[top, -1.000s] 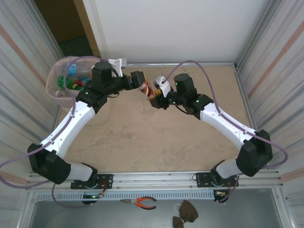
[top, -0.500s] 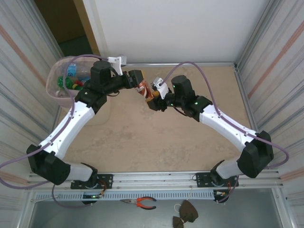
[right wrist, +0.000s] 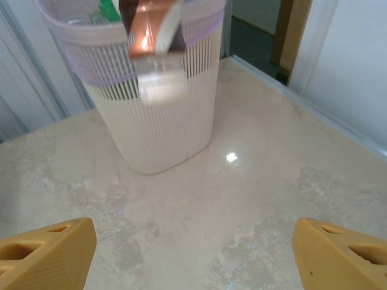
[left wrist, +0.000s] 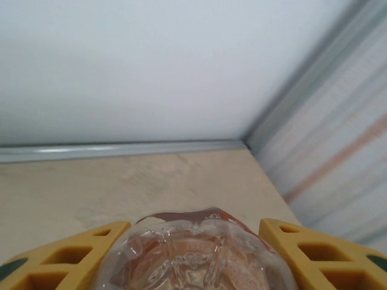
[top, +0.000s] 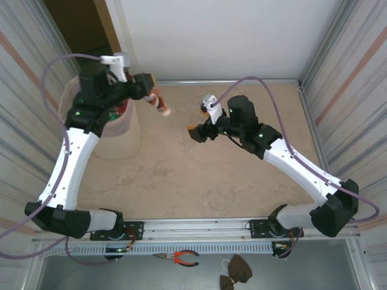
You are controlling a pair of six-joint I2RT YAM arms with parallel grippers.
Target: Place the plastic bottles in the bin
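Left pincer (top: 149, 95): closed on a clear bottle (top: 159, 105) with a brown-red label. In the left wrist view the yellow fingers (left wrist: 66, 254) press both sides of the bottle (left wrist: 196, 251).
Right pincer (top: 195, 133): spread wide and holding nothing. In the right wrist view its two fingers (right wrist: 45, 251) sit in the lower corners of the frame, with bare table between them.
Bottle's place: held in the air at upper left of the top view, slanting down to the right, just beside the right side of the bin (top: 118, 142) and not inside it.
Bin: stands at the table's upper-left corner, close to the left corrugated wall (top: 24, 121). The left arm (top: 72, 157) covers most of its rim.
Open room: the beige table (top: 199, 181) is bare from the centre down to the rail, and also at upper right. It is closed in by the white back wall (top: 217, 36) and ribbed side walls.
Right wrist view adds: the ribbed side of the bin (right wrist: 157, 115), its pale liner, something green (right wrist: 109, 9) inside, and the bottle (right wrist: 151, 36), blurred, in front of the rim.
Left wrist view adds: the far corner where the back wall meets the right side wall (left wrist: 338, 151).
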